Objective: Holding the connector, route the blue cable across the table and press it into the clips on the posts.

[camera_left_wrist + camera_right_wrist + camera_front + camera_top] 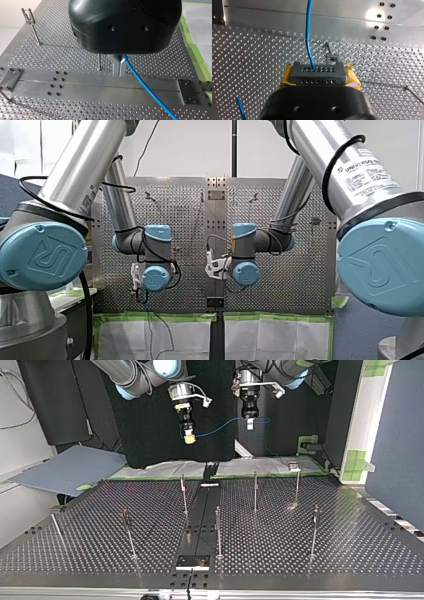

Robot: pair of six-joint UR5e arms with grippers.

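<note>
Both grippers hang high, pointing straight down, near each other at the same height. My right gripper (189,435) clamps its yellow pads (286,79) on the connector (317,73). Beside it, my left gripper (249,422) has its metal fingers (117,66) closed around the blue cable (147,90)

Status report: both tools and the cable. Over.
Right tool shut on connector. Left tool shut on blue cable. Cable slung between them above the posts, none clipped yet. Nothing seen in the way.
</note>
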